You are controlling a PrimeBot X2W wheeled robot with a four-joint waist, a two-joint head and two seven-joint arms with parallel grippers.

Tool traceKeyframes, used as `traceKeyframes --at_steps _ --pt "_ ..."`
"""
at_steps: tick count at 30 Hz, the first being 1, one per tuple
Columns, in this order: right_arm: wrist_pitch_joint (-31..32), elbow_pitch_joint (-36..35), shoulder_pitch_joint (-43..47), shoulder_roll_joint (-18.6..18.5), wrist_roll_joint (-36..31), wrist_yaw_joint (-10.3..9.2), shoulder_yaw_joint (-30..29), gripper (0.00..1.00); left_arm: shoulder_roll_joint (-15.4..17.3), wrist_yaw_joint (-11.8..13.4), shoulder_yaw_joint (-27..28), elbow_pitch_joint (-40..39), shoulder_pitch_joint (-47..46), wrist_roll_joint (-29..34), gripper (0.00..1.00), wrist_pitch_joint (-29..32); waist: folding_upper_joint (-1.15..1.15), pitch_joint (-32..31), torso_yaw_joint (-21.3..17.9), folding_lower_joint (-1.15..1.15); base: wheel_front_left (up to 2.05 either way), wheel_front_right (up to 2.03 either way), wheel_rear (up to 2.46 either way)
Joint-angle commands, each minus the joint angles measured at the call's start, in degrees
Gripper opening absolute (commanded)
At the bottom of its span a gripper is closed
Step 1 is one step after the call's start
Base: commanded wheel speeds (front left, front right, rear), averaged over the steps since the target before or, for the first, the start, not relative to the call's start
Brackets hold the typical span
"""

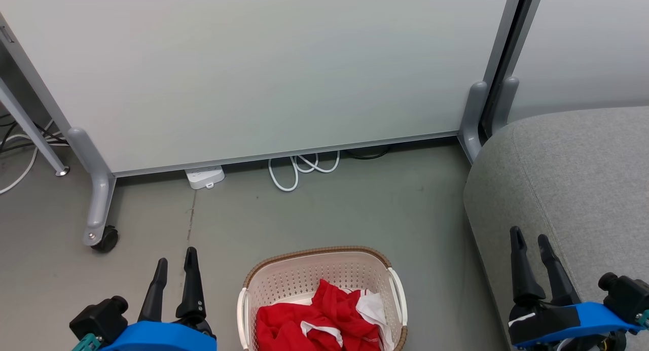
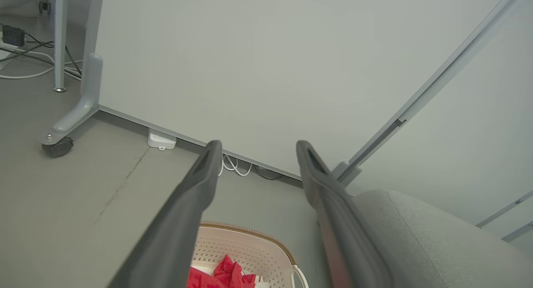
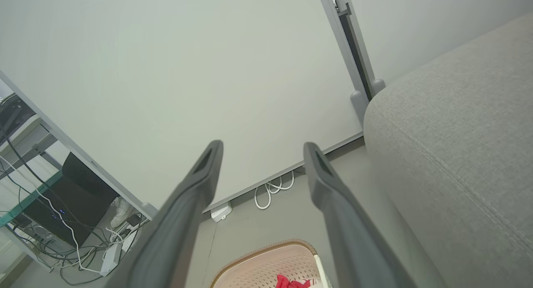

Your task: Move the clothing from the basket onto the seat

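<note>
The cream basket [image 1: 304,275] with a brown woven rim stands on the floor at the bottom centre of the head view. Red clothing [image 1: 309,323] with white trim lies bunched inside it, beside a white piece [image 1: 372,306]. The grey seat [image 1: 573,173] rises to the right of the basket. My left gripper [image 1: 176,264] hovers open to the basket's left, empty. My right gripper [image 1: 531,239] stands open over the seat's front edge, empty. The left wrist view shows the basket [image 2: 250,246], red clothing [image 2: 220,273] and seat [image 2: 424,238]; the right wrist view shows the basket [image 3: 270,263] and seat [image 3: 454,134].
A white partition panel [image 1: 253,67] on grey castor legs [image 1: 99,199] stands behind the basket. A white power strip [image 1: 205,177] and a looped white cable [image 1: 301,168] lie at its base. More cables and equipment [image 3: 62,213] sit behind the panel at left.
</note>
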Motion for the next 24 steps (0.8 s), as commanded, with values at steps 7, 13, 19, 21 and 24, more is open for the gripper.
traceKeyframes --at_steps 7,13,19,21,24 --pt "-0.99 -1.19 0.37 -0.34 -5.29 0.12 0.44 1.00 0.43 0.88 -1.34 0.39 -0.57 4.73 1.00 -1.48 0.00 -0.15 -0.11 0.00 0.00 0.00 0.00" --pt "-1.31 -1.54 0.85 -0.36 -8.41 0.12 0.40 1.00 0.48 1.30 -1.98 1.01 -0.76 6.96 1.00 -2.29 0.00 -0.33 -0.11 0.00 0.00 0.00 0.00" --pt "-1.30 -1.87 1.21 -0.37 -11.14 0.12 -0.18 1.00 0.51 1.75 -2.20 1.17 -0.48 8.91 1.00 -3.03 0.00 -0.66 -0.06 0.00 0.00 0.00 0.00" --pt "-1.22 -1.90 1.26 -0.38 -11.64 0.12 -0.36 1.00 0.51 1.82 -2.25 1.23 -0.36 9.19 1.00 -3.13 0.00 -0.71 -0.05 0.00 0.00 0.00 0.00" --pt "-0.99 -2.10 1.45 -0.38 -13.32 0.13 -0.84 1.00 0.53 1.94 -2.32 1.36 -0.13 10.04 1.00 -3.50 0.00 -0.83 -0.03 0.00 0.00 0.00 0.00"
